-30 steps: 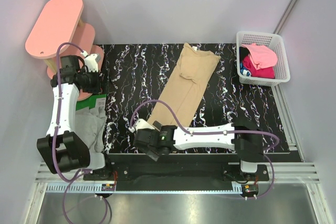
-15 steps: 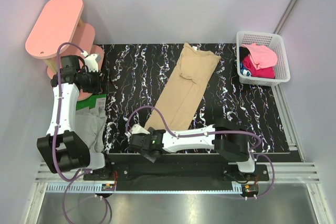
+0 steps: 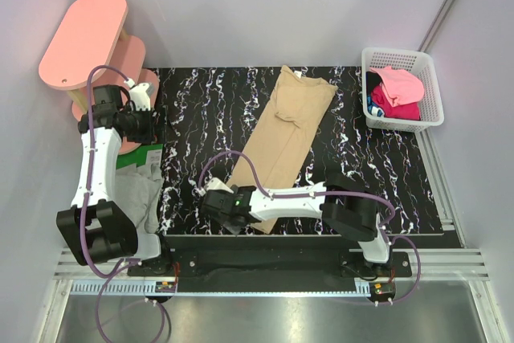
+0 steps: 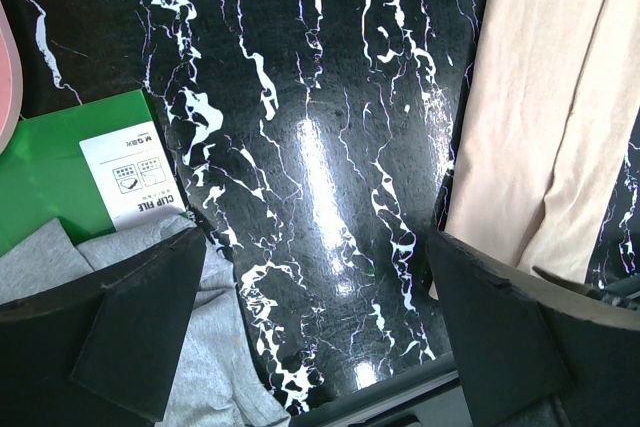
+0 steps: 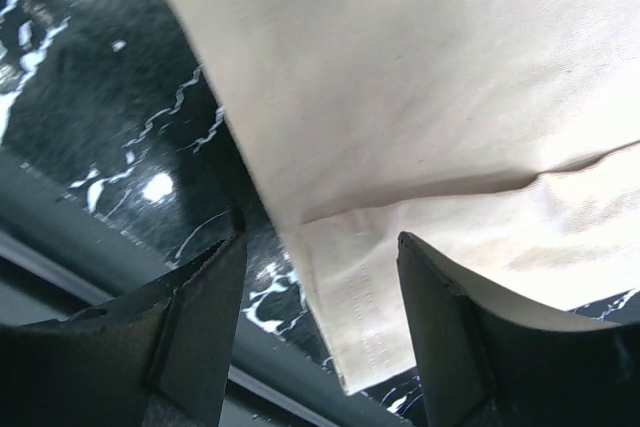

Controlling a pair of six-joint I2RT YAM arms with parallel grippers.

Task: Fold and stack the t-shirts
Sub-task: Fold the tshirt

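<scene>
Inspection at the table, findings as follows.

1. The tan short-sleeved cloth t-shirt (image 3: 283,138) lies flat on the black white-veined marbled table (image 3: 193,110). It is folded lengthwise into 1 long narrow strip, running diagonally from the far middle to the near edge. The sleeves appear tucked in. No crosswise fold is visible.

2. The right gripper (image 5: 320,242) hangs low over the near hem of that strip. Its 2 fingers are spread wide, 1 to each side of the hem corner, and they grasp nothing.

3. The left gripper (image 4: 315,247) hovers at the table's left side, likewise spread wide and empty. Below it lies a rumpled grey cloth t-shirt (image 4: 200,377), partly over a flat green clip file with a white label (image 4: 60,172). Whether the grey garment is folded cannot be told.

4. The white slatted plastic basket (image 3: 393,53) at the right edge holds a bunched pink cloth t-shirt (image 3: 400,83) atop a magenta cloth t-shirt (image 3: 399,108).

5. The rigid pink oval shelves (image 3: 84,30) stand at the far left. No shirt is seen on them.

Assessment: early stage. 1 shirt is part-folded and needs its crosswise folds. The basket shirts look untouched, and no stack is evident.
</scene>
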